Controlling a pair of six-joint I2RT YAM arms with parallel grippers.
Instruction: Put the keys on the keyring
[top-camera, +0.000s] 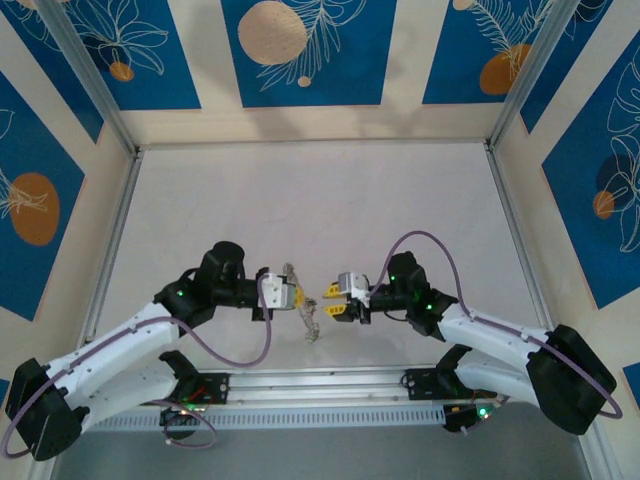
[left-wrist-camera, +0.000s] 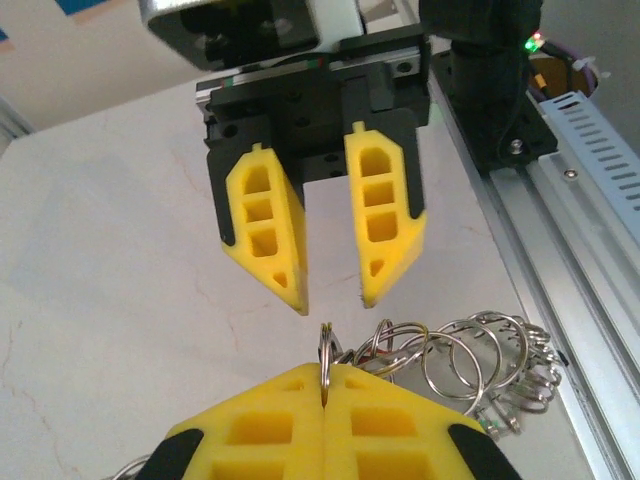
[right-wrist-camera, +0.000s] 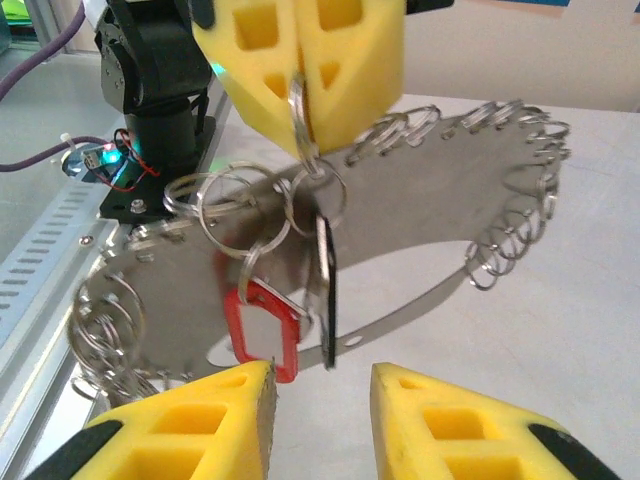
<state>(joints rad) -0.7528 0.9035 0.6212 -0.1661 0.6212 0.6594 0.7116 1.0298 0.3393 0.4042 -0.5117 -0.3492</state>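
L hand (left-wrist-camera: 325, 373) holds keyring (top-camera: 308, 320); red tag (right-wrist-camera: 262, 335) (dangling) fronts R hand (right-wrist-camera: 322, 378).

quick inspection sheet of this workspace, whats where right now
surface: pale marbled tabletop, aluminium rail at the near edge
job's things: large grey metal loop strung with many small rings hangs below the left gripper; red plastic tag and black tag dangle there; key blades too small to tell
clutter: nothing seen
grippers: left gripper shut on a small split ring; right gripper open, facing it, touching nothing
cables: lilac cables loop off both arms
surroundings: blue-and-cream floral wall panels
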